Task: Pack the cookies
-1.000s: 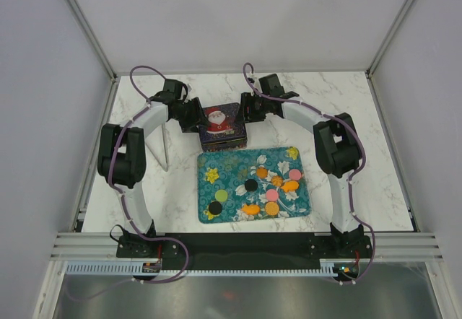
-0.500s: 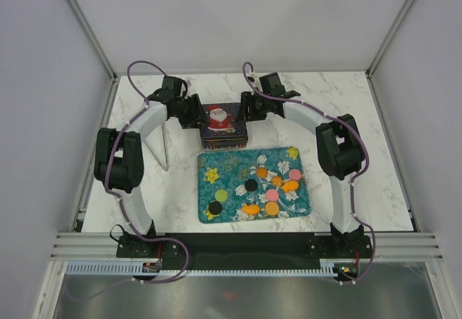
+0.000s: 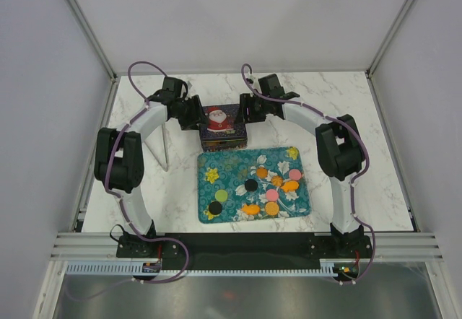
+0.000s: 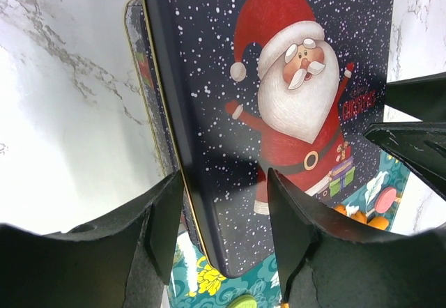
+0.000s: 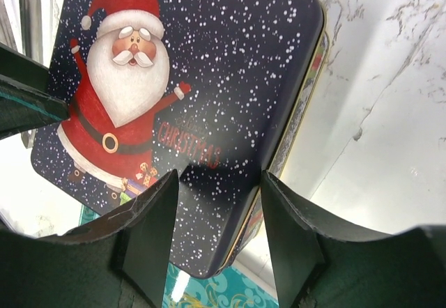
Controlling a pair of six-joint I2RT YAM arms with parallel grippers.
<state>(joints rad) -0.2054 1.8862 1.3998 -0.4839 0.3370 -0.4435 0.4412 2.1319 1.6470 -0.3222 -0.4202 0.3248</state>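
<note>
Both arms are still at your Santa tin (image 3: pixel 222 125): left end effector (image 4: pixel 224 182) and right end effector (image 5: pixel 218 182) straddle it half-spread, grip unclear, likely to unlid it. Cookies (image 3: pixel 271 193) sit on the tray (image 3: pixel 216 162).

The top view is bright and even. Light comes from above, and the white walls (image 3: pixel 231 16) make it soft. The arms (image 3: pixel 119 160) drop only pale, fuzzy shadows on the counter (image 3: pixel 361 110). The strip (image 3: pixel 231 297) at the very bottom of that view is dim and grey.

In both wrist views the tin (image 4: pixel 279 78) is sharp, down to its white dots. The fingers of the left pincer (image 4: pixel 226 182) and the right pincer (image 5: pixel 219 182) are black, very close and a little blurry. They throw soft dark patches on the tin. The counter beside the tin glares white. The tin's straight sides look bent near the picture edges.
</note>
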